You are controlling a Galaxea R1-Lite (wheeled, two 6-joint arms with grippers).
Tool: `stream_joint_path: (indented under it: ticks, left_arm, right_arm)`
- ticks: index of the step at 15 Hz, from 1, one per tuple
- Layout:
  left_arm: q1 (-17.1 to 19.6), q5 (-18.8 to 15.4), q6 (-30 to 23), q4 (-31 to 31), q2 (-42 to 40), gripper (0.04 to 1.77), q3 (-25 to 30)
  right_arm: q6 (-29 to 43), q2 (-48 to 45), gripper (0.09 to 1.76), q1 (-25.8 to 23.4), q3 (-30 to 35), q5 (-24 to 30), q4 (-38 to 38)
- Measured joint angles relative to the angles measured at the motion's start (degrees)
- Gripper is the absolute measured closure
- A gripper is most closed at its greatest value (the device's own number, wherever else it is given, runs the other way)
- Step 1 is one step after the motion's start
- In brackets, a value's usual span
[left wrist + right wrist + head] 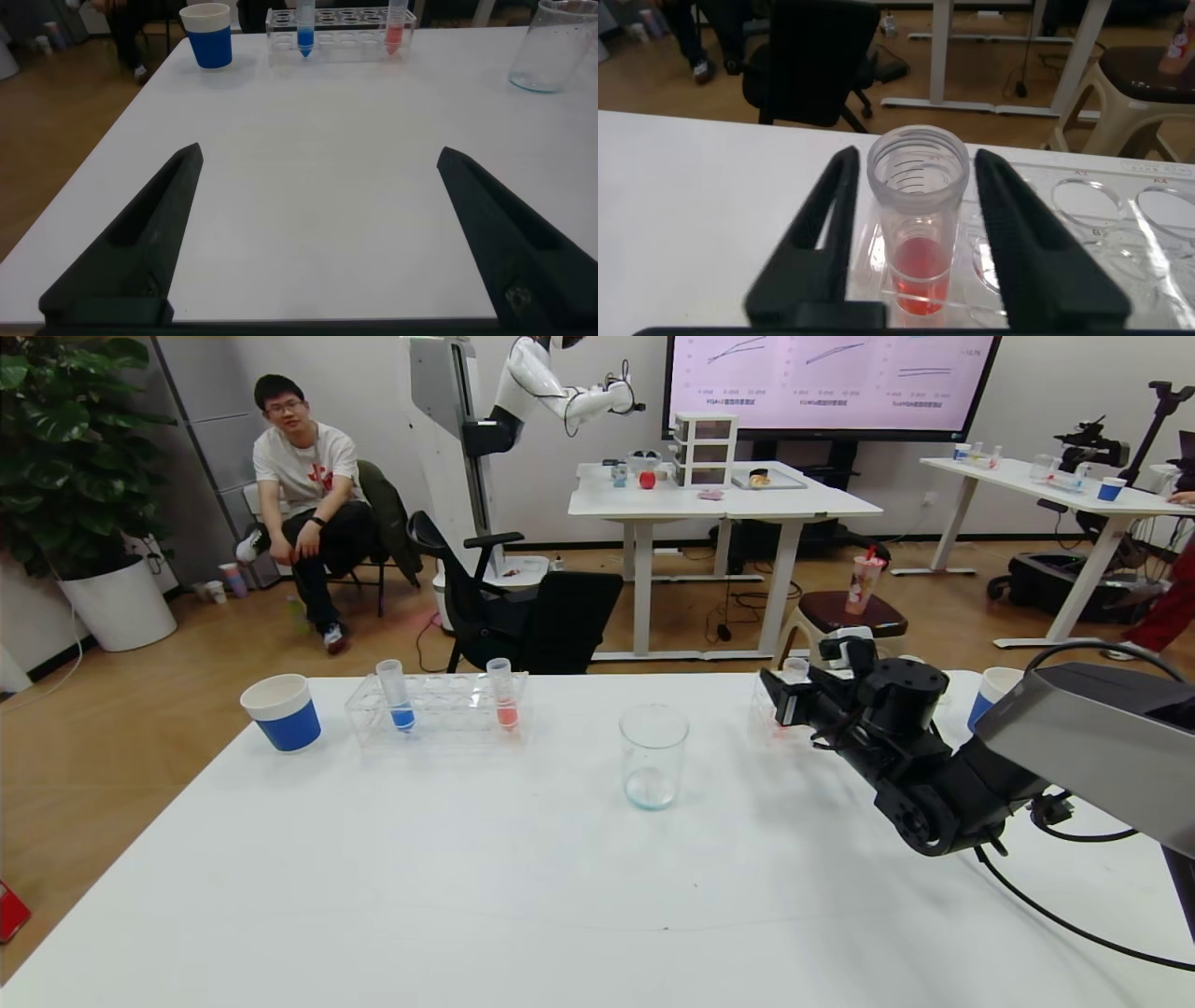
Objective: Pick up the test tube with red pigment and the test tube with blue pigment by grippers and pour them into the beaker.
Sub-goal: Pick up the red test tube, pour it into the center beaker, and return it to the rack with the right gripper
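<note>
The test tube with red pigment (915, 233) stands upright in a clear rack (1106, 219) at the table's far right; only its rim (795, 665) and some of its pigment show in the head view. My right gripper (916, 154) is open, with one finger on each side of this tube and small gaps between fingers and tube; it also shows in the head view (784, 695). The test tube with blue pigment (400, 695) stands in another clear rack (439, 709) at the far left. The beaker (653, 756) stands between the racks. My left gripper (320, 152) is open and empty, low over the near table.
A paler salmon-pink tube (504, 695) shares the left rack with the blue one. A blue paper cup (282, 712) stands left of that rack and another (990, 695) behind my right arm. A black office chair (523, 607) is behind the table.
</note>
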Motion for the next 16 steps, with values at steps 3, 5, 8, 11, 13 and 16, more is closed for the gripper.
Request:
stream_joint_path:
  ticks: [3, 5, 8, 11, 13, 16]
  left_arm:
    - [0.00, -0.04, 0.00, 0.00, 0.00, 0.06, 0.00]
    - [0.00, -0.01, 0.00, 0.02, 0.00, 0.06, 0.00]
    - [0.02, -0.01, 0.00, 0.02, 0.00, 0.06, 0.00]
    - [0.00, -0.01, 0.00, 0.02, 0.00, 0.06, 0.00]
    - [0.00, -0.01, 0.00, 0.02, 0.00, 0.06, 0.00]
    - [-0.04, -0.04, 0.02, 0.02, 0.00, 0.06, 0.00]
  right_arm:
    - [-0.02, -0.05, 1.29, 0.00, 0.09, -0.26, -2.56]
    - [-0.09, -0.22, 1.34, 0.11, 0.22, -0.69, -2.95]
    - [-0.35, -0.82, 1.34, 0.17, 0.11, -0.74, -2.60]
    - [-1.16, -3.24, 1.34, 0.22, -1.05, -1.05, 0.06]
    - [-2.76, -6.00, 1.34, 0.22, -2.95, -1.10, 4.83]
    - [-4.78, -9.03, 1.34, 0.35, -5.64, -1.05, 8.57]
